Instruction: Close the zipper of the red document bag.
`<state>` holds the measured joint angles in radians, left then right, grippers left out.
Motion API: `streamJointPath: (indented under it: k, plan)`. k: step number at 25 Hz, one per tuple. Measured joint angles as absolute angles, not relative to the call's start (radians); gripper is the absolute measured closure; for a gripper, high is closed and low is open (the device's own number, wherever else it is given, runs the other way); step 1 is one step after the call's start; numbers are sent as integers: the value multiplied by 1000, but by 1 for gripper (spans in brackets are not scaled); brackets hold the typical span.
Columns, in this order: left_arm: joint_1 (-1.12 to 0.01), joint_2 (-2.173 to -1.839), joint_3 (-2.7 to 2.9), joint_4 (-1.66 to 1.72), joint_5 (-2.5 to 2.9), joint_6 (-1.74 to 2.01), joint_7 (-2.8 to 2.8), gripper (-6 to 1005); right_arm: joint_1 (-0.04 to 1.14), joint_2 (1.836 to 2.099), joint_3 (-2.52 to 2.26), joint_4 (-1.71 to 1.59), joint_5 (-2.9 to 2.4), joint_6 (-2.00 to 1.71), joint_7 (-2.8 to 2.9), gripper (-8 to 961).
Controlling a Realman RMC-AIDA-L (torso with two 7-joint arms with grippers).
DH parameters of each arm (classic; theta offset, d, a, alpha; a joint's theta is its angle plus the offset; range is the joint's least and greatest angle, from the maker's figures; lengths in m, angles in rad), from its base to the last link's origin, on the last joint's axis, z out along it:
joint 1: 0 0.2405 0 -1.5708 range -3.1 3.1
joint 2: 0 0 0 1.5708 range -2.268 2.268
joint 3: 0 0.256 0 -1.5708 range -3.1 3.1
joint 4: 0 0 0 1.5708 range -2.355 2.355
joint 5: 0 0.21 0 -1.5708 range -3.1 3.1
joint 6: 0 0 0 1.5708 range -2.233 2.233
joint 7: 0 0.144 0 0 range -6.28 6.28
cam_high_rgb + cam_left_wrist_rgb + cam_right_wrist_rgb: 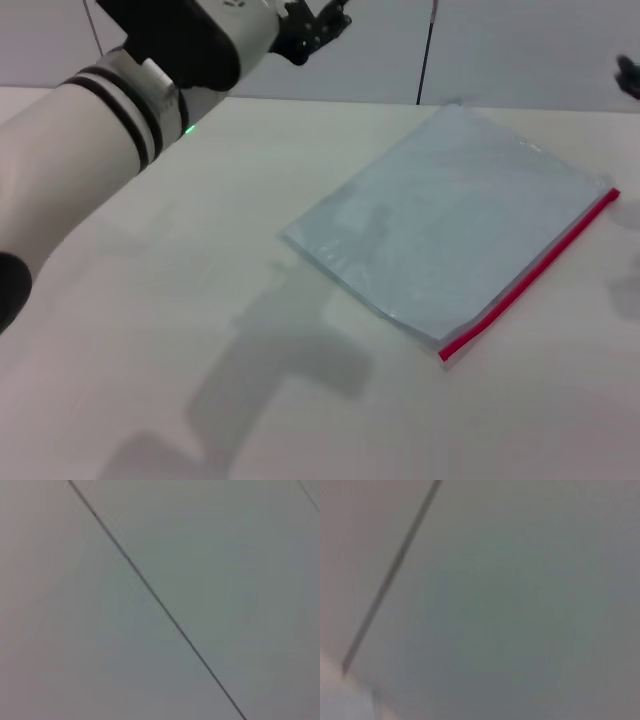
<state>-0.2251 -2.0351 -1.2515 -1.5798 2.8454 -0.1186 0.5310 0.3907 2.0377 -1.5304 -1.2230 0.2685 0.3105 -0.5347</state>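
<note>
The bench is a pale, matte surface that fills most of the head view, meeting a grey panelled wall along its far edge.

The left arm is the largest item over the bench. It enters from the near left and reaches up and away, white with black bands and a black upper section. Its shadow falls on the bench near the middle.

The red document bag lies flat on the bench, right of centre, turned at an angle. Its body is translucent pale blue-grey plastic. Nothing rests on it and no claw touches it.

The zipper is a thin bright red strip along the bag's near right edge, running from the near corner to the far right corner. The slider cannot be made out.

The left claw is raised at the top of the head view, in front of the wall and well apart from the bag. Its dark fingers appear spread; it grips nothing.

The right claw shows only as a dark sliver at the right edge of the head view, well above the bench. Whether it is released or clenched cannot be told.

Both wrist views show mostly the grey wall with a dark seam line.
</note>
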Motion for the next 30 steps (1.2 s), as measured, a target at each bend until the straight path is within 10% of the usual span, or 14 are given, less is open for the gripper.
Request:
streamJointPath:
  k: [11, 30]
  plan:
    - [-211, -2033, -1244, -1361, 2743, 290, 420, 246, 198, 2037, -1752, -1223, 292, -317, -181, 270]
    - [-283, -2032, -1158, -904, 2589, 755, 316, 246, 298, 2037, -1897, -689, 546, -785, -140, 270]
